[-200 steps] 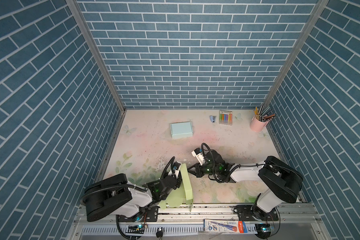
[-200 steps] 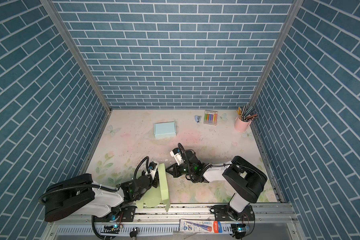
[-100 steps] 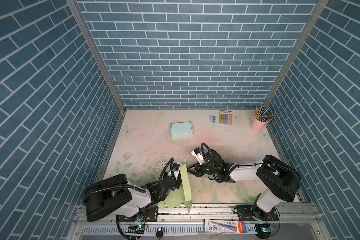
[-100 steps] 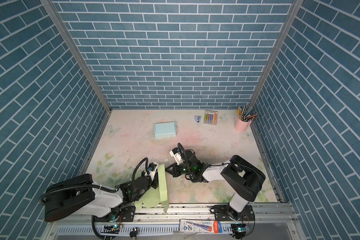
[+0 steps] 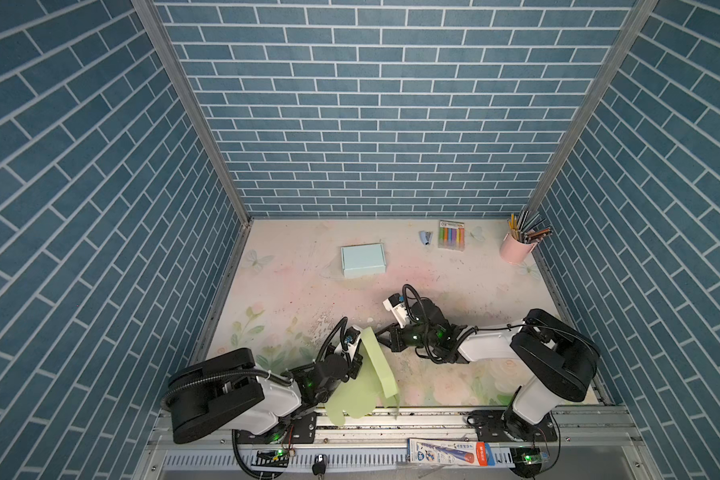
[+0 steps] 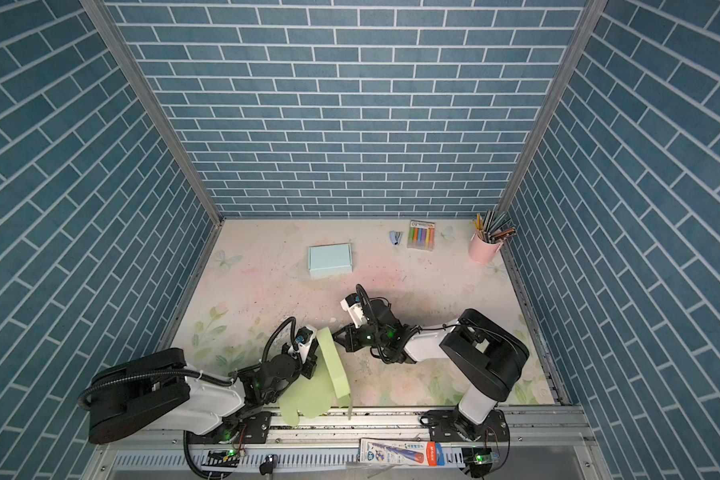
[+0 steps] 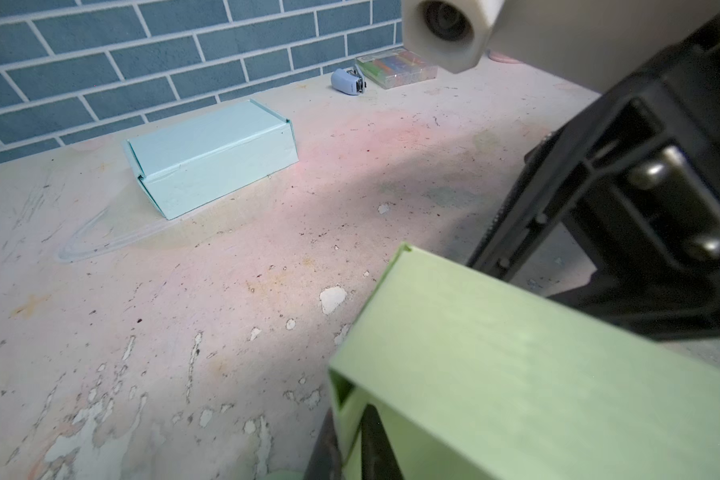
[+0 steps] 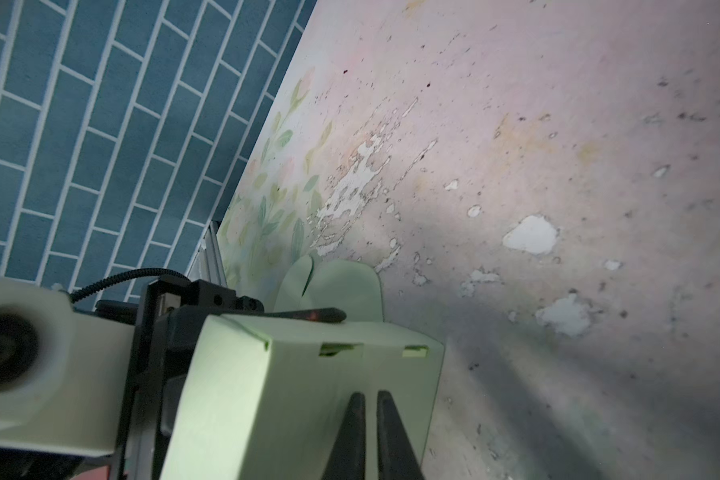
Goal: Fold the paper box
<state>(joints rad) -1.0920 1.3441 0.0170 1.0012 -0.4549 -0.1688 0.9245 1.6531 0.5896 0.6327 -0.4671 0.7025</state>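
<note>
The paper box (image 5: pixel 377 370) (image 6: pixel 333 365) is pale green and half folded. It stands on edge near the table's front edge, with flat flaps spread toward the rail. My left gripper (image 5: pixel 356 368) (image 6: pixel 310 365) is shut on one of its walls: in the left wrist view its gripper (image 7: pixel 352 419) has a dark finger on each side of a green panel (image 7: pixel 516 395). My right gripper (image 5: pixel 378 333) (image 6: pixel 336 336) reaches in from the right. It (image 8: pixel 371 399) is shut with nothing between the fingers, and its tips sit at the box's outer wall (image 8: pixel 308 395). Whether they touch it is unclear.
A folded light blue box (image 5: pixel 362 259) lies mid-table toward the back. Against the back wall are a small stapler (image 5: pixel 425 237), a pack of markers (image 5: pixel 451 235) and a pink cup of pencils (image 5: pixel 516 251). The metal rail (image 5: pixel 433 415) runs along the front edge.
The left gripper's jaws have closed in on the green wall. The box's near end has swung to the right; the right arm has hardly moved.
</note>
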